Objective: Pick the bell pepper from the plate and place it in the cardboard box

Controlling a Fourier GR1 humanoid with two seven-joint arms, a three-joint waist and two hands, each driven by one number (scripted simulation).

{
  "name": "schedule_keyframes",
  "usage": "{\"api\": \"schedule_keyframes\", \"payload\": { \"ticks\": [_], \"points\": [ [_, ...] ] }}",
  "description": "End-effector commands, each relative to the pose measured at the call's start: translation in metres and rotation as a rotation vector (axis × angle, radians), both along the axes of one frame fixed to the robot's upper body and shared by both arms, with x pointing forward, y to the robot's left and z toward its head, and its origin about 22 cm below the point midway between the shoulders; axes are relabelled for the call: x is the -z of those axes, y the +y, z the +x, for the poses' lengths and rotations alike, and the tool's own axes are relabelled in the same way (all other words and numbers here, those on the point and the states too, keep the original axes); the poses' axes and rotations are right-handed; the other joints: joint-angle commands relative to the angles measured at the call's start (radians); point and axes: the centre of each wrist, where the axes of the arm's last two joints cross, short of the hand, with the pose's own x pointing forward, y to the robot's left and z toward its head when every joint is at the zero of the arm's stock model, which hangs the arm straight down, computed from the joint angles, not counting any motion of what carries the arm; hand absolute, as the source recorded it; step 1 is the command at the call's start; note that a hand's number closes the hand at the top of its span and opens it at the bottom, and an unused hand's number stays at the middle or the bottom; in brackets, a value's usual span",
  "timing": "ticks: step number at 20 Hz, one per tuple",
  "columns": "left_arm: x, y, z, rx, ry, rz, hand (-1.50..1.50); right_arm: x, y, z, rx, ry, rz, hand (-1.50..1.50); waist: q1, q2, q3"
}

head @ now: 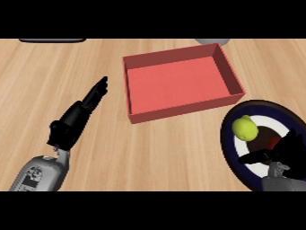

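Observation:
A dark blue plate (294, 117) with a white ring lies at the right of the wooden counter. On it rests a yellow-green lemon-like fruit (245, 127). Just right of that fruit, a small patch of the red bell pepper (274, 143) shows on the plate, mostly hidden by my right hand (293, 153), which is still open over it. The red open box (229, 72) stands up and to the left of the plate, with nothing in it. My left hand (74, 120) rests open at the left, its straight fingers pointing toward the box.
A dark flat object (52, 40) pokes in at the top left edge. A grey rounded object (213, 41) sits at the top edge behind the box. Bare wooden counter (162, 152) stretches between the two arms.

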Motion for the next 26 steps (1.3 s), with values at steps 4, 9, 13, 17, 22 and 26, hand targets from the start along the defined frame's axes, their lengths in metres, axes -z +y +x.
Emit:
{"api": "schedule_keyframes", "payload": {
  "ticks": [4,9,13,17,22,26],
  "points": [
    [-0.001,0.000,0.003,-0.002,-0.003,0.006,0.00,0.022,-0.005,0.001,0.038,0.051,0.000,1.50,0.001,0.006,0.007],
    [0.000,-0.002,0.000,-0.012,0.011,-0.004,0.00,0.014,-0.013,0.006,0.004,0.102,-0.044,1.50,0.002,0.006,0.007],
    [0.006,-0.014,0.005,0.001,-0.021,0.015,0.00,0.030,-0.017,-0.013,-0.011,0.066,-0.108,1.50,-0.003,0.006,0.007],
    [-0.013,-0.002,0.005,-0.006,-0.004,0.011,0.00,0.000,0.011,0.005,-0.252,0.035,-0.192,1.50,0.007,0.003,0.007],
    [-0.003,-0.029,0.004,0.119,-0.006,0.001,0.00,-0.032,0.137,0.010,-1.126,-0.176,-0.163,1.50,0.151,0.008,0.005],
    [-0.010,-0.024,0.011,0.066,-0.010,-0.005,0.00,-0.054,0.185,-0.007,-1.448,-0.322,-0.256,1.50,0.060,0.001,0.006]
  ]
}}
